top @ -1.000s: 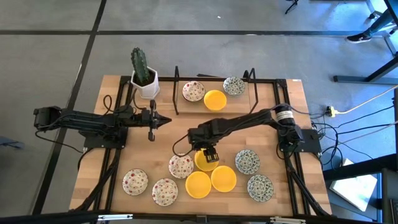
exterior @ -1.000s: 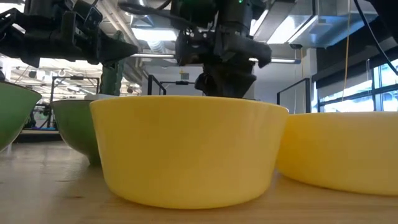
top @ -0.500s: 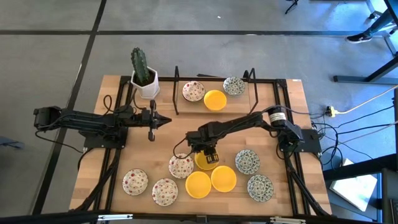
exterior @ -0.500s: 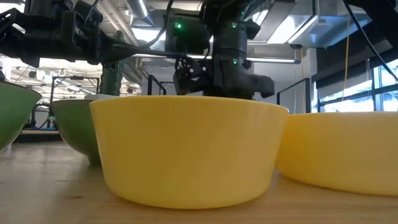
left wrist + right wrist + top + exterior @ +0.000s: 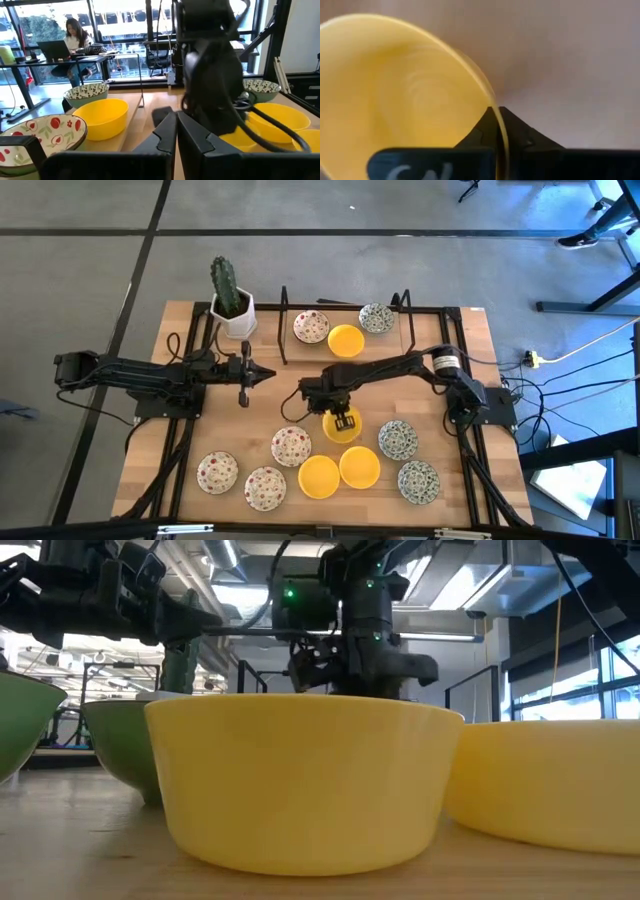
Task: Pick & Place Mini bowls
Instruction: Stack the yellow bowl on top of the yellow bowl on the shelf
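My right gripper (image 5: 343, 420) points down at mid-table and is shut on a plain yellow mini bowl (image 5: 340, 428). More mini bowls lie on the table toward the near edge: red-speckled ones (image 5: 291, 447), two yellow ones (image 5: 319, 476) and green-blue ones (image 5: 398, 439). Three more, red-speckled (image 5: 311, 327), yellow (image 5: 346, 340) and green-blue (image 5: 376, 318), sit between the black rack bars at the far edge. My left gripper (image 5: 270, 373) is shut and holds nothing; it points level toward the table's right, left of centre. My right gripper pinches the yellow bowl's rim (image 5: 492, 100) between its two fingers, one finger (image 5: 479, 134) inside the bowl and the other (image 5: 525, 136) outside. The fingers come from above, pointing down. Whether the bowl is clear of the table does not show.
A cactus in a white six-sided pot (image 5: 232, 305) stands at the far left corner. Black rack bars (image 5: 284, 325) rise beside the far bowls. Bare wood (image 5: 400, 385) lies between the far rack and the near bowls. A person sits at a desk (image 5: 75, 37) beyond the table.
My right gripper has shut on the yellow bowl's rim and shifted a little toward the table's far right. The yellow bowl has gone with it, away from the near yellow bowls and the red-speckled one beside it.
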You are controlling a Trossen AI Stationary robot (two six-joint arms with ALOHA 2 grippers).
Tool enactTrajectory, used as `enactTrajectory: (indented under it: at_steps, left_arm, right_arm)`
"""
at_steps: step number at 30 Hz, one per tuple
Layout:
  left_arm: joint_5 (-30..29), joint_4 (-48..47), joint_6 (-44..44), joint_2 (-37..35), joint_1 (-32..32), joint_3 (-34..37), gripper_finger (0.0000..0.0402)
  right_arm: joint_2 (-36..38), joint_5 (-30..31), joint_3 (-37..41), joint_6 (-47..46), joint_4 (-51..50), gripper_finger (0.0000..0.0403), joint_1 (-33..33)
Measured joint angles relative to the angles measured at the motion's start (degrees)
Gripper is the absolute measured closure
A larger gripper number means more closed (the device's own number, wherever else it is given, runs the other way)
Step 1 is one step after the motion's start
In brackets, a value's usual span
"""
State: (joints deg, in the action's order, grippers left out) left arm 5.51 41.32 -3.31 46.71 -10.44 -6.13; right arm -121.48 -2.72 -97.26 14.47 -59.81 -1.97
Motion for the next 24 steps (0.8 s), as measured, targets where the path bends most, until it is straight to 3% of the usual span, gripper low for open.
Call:
enactTrajectory:
  at_steps: [6,11,14,19,24]
  left_arm:
    - [-0.05,-1.41,-0.89,-0.01,0.0,0.0,0.039]
    - [-0.3,-2.72,-0.94,0.0,-0.01,0.0,0.0394]
    - [-0.81,-3.04,-0.94,0.01,-0.02,0.0,0.0395]
    - [-0.9,-2.99,-1.03,0.0,-0.02,0.0,0.0395]
    - [-1.33,-3.0,-4.1,0.01,-0.01,0.0,0.0396]
  right_arm:
    - [6.11,-0.43,-3.12,1.26,-0.33,0.0399,-0.04]
    - [16.86,-9.37,-3.21,-0.82,6.59,0.04,-0.11]
    - [24.82,-10.48,-3.44,-4.13,9.79,0.0401,-0.43]
    - [37.4,-6.49,-3.4,-8.86,4.61,0.0401,-0.36]
    - [49.16,7.28,0.49,-13.76,0.65,0.0401,-2.75]
